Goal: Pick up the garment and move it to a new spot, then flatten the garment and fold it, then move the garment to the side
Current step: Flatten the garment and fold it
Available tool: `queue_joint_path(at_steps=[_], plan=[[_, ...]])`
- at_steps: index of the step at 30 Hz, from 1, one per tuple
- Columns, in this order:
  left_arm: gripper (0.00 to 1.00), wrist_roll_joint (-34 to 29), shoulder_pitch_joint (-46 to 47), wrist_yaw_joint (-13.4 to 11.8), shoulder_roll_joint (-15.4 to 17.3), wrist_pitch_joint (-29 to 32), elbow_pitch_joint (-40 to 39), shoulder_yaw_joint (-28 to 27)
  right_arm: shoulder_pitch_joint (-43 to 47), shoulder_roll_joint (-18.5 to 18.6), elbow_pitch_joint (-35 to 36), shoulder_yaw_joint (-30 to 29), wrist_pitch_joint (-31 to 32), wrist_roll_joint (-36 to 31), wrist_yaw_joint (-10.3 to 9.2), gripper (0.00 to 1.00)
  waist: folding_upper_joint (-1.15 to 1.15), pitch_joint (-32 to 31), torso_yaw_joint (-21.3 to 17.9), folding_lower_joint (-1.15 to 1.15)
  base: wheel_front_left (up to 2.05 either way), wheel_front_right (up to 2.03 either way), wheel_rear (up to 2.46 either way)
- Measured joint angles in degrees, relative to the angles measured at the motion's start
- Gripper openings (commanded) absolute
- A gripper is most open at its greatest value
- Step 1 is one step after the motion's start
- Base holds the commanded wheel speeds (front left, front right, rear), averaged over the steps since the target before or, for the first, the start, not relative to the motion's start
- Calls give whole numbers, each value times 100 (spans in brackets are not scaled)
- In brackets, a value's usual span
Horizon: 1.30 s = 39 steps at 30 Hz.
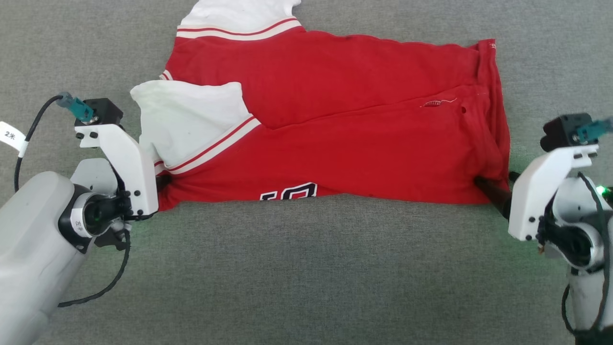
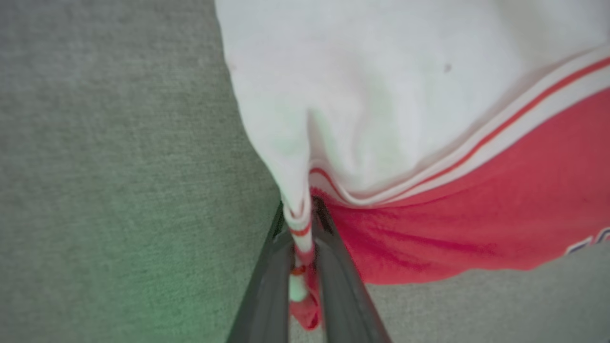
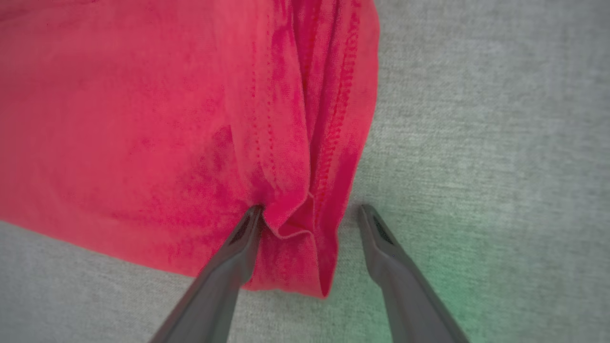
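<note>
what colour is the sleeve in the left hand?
White sleeve, thin red stripe along its seam; body of the garment is red. Best in left wrist view.

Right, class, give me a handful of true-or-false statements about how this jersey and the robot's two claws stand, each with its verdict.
1. The left claw is shut on a fold of the garment. True.
2. The right claw is clamped shut on the garment. False: its fingers stand apart, with a corner of the garment between them.
3. A white sleeve lies folded over the red body. True.
4. The garment hangs in the air. False: it lies on the grey surface.
5. Part of the black-and-white lettering shows at the garment's near edge. True.
</note>
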<state>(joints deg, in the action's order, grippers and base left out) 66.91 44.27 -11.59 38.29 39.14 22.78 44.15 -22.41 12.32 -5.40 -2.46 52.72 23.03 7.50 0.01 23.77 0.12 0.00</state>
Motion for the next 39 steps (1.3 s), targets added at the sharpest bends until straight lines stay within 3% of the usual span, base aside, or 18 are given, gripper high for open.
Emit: queue_joint_path(at_steps=[1, 2, 3, 4, 5, 11, 16, 22, 33, 38, 39], plan=[[0, -2, 16, 21, -18, -7, 23, 10, -80, 27, -109, 52, 74, 8, 0, 100, 0, 10, 16, 0, 0, 0, 0], [0, -9, 30, 52, -38, -16, 51, 14, -161, 76, -227, 131, 164, 12, 0, 92, 0, 19, 32, 0, 0, 0, 0], [0, -9, 46, 69, -64, -30, 79, 15, -236, 125, -313, 212, 256, 58, -1, 38, 0, 26, 49, 0, 0, 0, 0], [0, -9, 53, 102, -86, -48, 104, 16, -299, 207, -380, 307, 325, 115, -2, 38, 0, 31, 66, 0, 0, 0, 0], [0, -9, 65, 118, -102, -68, 129, 20, -346, 291, -431, 389, 377, 146, -1, 0, 0, 37, 83, 0, 0, 0, 0], [0, 15, 80, 225, -154, -145, 190, -8, -452, 522, -500, 461, 558, 523, 1, 0, 0, 8, 136, 0, 0, 0, 0], [0, 47, 38, 140, -42, -99, -7, -27, -396, 781, -144, 480, 924, 802, 1, 0, 0, -101, 155, 0, 0, 0, 0], [0, 89, -220, -224, 270, 112, -783, -38, -41, 971, 553, 257, 1478, 1043, 0, 0, -1, -228, 205, 0, 0, 0, 0], [0, 320, -1250, -1311, 1029, 398, -2775, -63, 1003, 1028, 1555, -524, 2208, 1240, 0, 0, -1, -276, 319, 0, 0, 0, 0], [0, 319, -1566, -1467, 1079, 367, -3032, 31, 1207, 904, 1545, -672, 2229, 1122, 1, 0, -1, -226, 328, 0, 0, 0, 0], [7, 314, -1603, -1469, 1068, 359, -3017, 59, 1237, 865, 1485, -672, 2196, 1065, 0, 0, -1, -213, 329, 0, 0, 0, 0]])
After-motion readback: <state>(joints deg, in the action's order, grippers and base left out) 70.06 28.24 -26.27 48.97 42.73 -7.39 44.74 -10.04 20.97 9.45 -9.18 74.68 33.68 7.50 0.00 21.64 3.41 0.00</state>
